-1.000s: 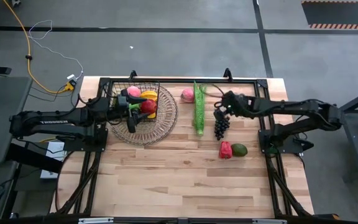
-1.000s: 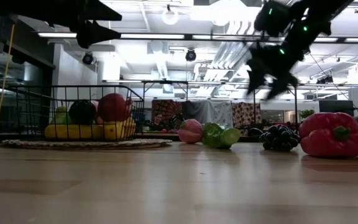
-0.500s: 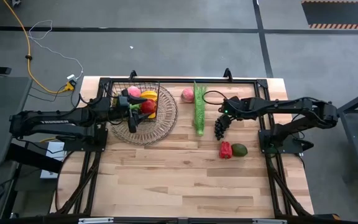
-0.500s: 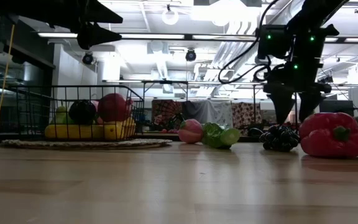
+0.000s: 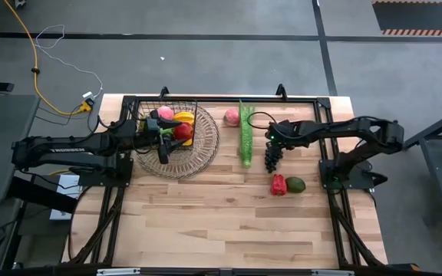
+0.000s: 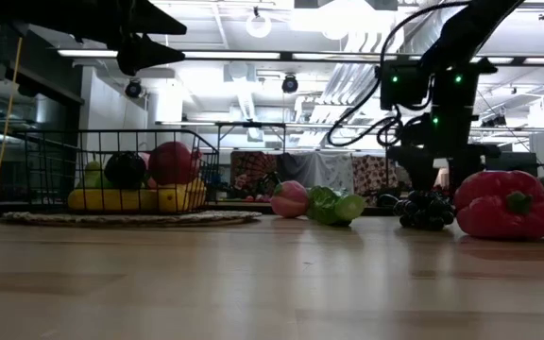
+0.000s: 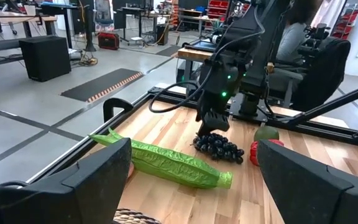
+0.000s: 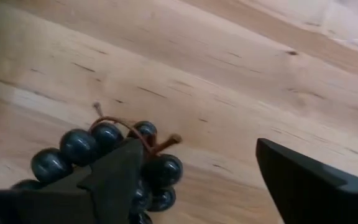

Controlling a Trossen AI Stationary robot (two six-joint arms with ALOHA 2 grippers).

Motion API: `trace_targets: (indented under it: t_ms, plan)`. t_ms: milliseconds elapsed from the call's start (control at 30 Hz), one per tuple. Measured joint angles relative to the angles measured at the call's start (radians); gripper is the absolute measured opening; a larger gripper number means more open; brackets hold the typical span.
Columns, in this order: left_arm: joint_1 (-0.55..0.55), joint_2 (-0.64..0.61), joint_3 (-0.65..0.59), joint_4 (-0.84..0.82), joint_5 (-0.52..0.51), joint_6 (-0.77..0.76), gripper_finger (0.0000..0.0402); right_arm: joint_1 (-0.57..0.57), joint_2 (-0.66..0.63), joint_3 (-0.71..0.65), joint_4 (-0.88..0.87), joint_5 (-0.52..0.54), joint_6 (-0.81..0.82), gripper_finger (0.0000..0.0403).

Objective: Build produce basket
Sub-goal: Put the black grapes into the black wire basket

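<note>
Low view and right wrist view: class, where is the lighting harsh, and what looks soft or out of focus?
Low view: bright ceiling lights glare, silhouetting the right gripper above the dark purple grape bunch; the near wooden tabletop is soft. Right wrist view: its own dark fingers are blurred, the grapes fairly sharp.

A round tan woven wicker tray [image 5: 206, 146] lies on the left half of the light wooden table [image 5: 229, 222], near its far edge. The table's planks run across its width, and a black metal frame [image 5: 298, 98] borders its far edge. On the grey floor beyond the table's left far corner, a yellow cable [image 5: 29, 54] runs beside a thin white cable [image 5: 52, 34]. Dark lines cross the floor, and a red-and-white striped marking [image 5: 420, 32] lies at the far right.

The left wrist view shows a workshop behind the table: a black cabinet [image 7: 45, 57], a dark floor mat [image 7: 101, 84] with a striped edge, desks and a black chair [image 7: 319, 71]. The low view shows ceiling lights [image 6: 258, 24] overhead.
</note>
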Motion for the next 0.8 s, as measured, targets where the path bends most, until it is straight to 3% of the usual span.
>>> trace_targets:
  t_ms: [800]
  plan:
    - [0.0,0.0,0.0,0.0,0.001,-0.001,0.0335,-0.02,0.025,0.0,0.015,-0.071,-0.022,0.0067]
